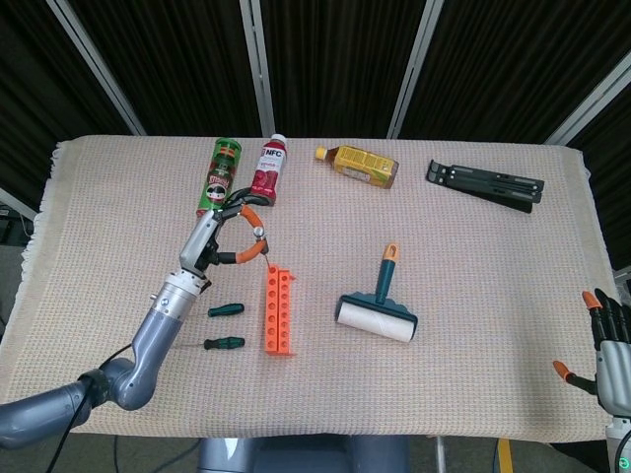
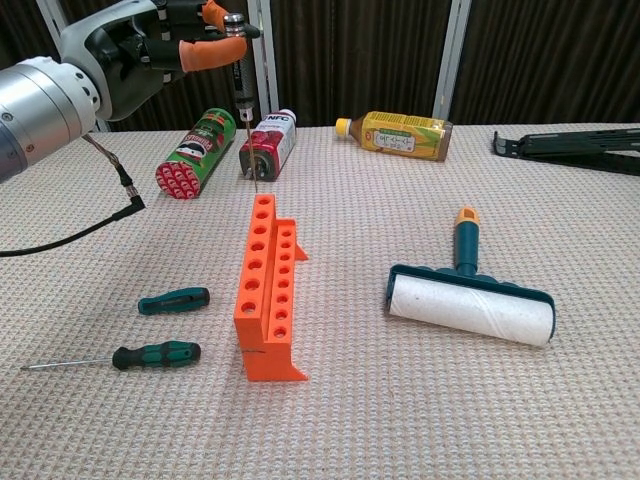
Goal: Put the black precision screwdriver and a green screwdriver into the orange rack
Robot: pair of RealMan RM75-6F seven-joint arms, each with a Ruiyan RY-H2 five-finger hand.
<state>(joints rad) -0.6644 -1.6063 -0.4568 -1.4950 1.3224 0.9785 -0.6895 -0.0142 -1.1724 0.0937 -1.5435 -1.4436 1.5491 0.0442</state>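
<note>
orange-tipped fingers (image 2: 205, 50) of my left robot hand (image 2: 150, 45) pinched the black precision screwdriver (image 2: 243, 85) near its top, holding it upright with the thin tip hanging over the far end of the orange rack (image 2: 268, 290); from the chest view i could not tell whether the tip touched the rack or sat just above it. in the head view the same left robot hand (image 1: 225, 236) was beside the rack's (image 1: 278, 311) far end. two green screwdrivers lay flat on the woven worktop (image 2: 400, 420) to the rack's left: the short green screwdriver (image 2: 173, 299) nearer the rack's middle, and the long green screwdriver (image 2: 150, 355), with its bare shaft pointing away from the rack, closer to me. neither touched the rack. my right robot hand (image 1: 611, 350) was at the worktop's edge in the head view, well apart from everything, fingers spread and holding nothing. a lint roller (image 2: 470, 300) lay to the right of the rack, and a green can (image 2: 195, 155), a red bottle (image 2: 267, 145) and a yellow bottle (image 2: 395, 135) lay on their sides along the back, with a black folding stand (image 2: 570, 148) at the far right.
</note>
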